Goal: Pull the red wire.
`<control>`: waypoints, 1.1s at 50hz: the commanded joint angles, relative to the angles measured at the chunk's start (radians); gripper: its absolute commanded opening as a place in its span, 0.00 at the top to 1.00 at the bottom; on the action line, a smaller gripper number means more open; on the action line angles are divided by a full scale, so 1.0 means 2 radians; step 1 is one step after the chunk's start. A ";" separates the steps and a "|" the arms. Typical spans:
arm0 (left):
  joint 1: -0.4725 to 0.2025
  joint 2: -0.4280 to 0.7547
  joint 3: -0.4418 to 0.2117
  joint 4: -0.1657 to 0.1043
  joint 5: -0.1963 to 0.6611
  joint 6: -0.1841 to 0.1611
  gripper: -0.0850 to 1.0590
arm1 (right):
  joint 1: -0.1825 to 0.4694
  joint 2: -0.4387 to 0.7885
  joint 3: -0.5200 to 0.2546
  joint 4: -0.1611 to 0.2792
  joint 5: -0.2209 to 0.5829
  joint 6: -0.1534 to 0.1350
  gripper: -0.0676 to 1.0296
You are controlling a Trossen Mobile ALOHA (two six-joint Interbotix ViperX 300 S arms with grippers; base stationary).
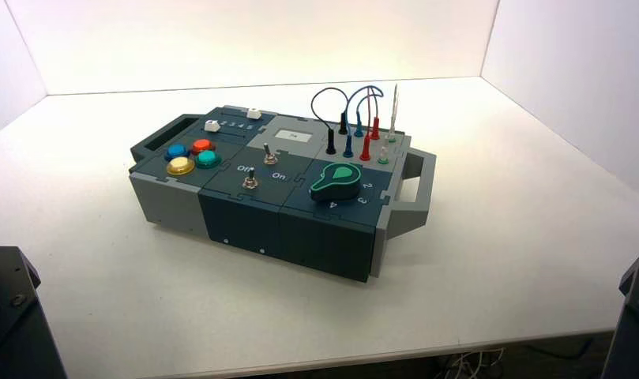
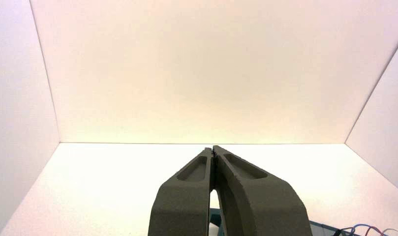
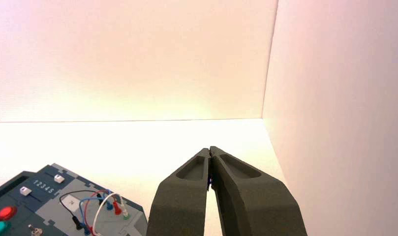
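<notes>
The red wire [image 1: 370, 118] stands as a short loop at the far right of the box [image 1: 284, 213], its two red plugs set in sockets between the blue wire [image 1: 358, 106] and a white wire [image 1: 393, 110]. It also shows in the right wrist view [image 3: 117, 206]. My left gripper [image 2: 212, 148] is shut and empty, parked at the near left, well short of the box. My right gripper [image 3: 209, 149] is shut and empty, parked at the near right, far from the wires.
The box also bears a black looped wire [image 1: 325, 118], a green knob [image 1: 337, 181], two toggle switches [image 1: 251, 181], several coloured buttons [image 1: 191, 155] and white sliders [image 1: 212, 125]. A grey handle [image 1: 418, 189] juts from its right end. White walls enclose the table.
</notes>
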 commanded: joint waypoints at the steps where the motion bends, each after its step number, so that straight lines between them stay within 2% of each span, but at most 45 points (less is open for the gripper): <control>1: 0.005 0.005 -0.008 -0.001 -0.005 0.001 0.95 | 0.007 0.010 -0.007 0.002 -0.002 0.002 0.96; 15: 0.005 0.018 -0.008 -0.001 -0.005 0.001 0.95 | 0.014 0.029 -0.007 0.005 0.000 0.001 0.96; 23: 0.005 0.018 -0.008 -0.001 -0.005 0.001 0.95 | 0.025 0.053 -0.009 0.019 0.000 -0.005 0.96; 31: 0.005 0.018 -0.008 -0.002 -0.005 0.000 0.95 | 0.078 0.143 -0.027 0.044 0.025 -0.006 0.96; 40: 0.005 0.022 -0.007 -0.002 -0.005 0.000 0.95 | 0.167 0.251 -0.058 0.072 0.031 -0.004 0.96; 41: 0.005 0.022 -0.008 -0.002 -0.005 0.000 0.95 | 0.193 0.280 -0.070 0.079 0.030 -0.003 0.95; 46: 0.005 0.024 -0.008 -0.002 -0.005 0.000 0.95 | 0.218 0.311 -0.082 0.085 0.029 -0.003 0.91; 55: 0.005 0.031 -0.008 -0.003 -0.005 0.000 0.95 | 0.229 0.360 -0.093 0.105 0.024 -0.006 0.81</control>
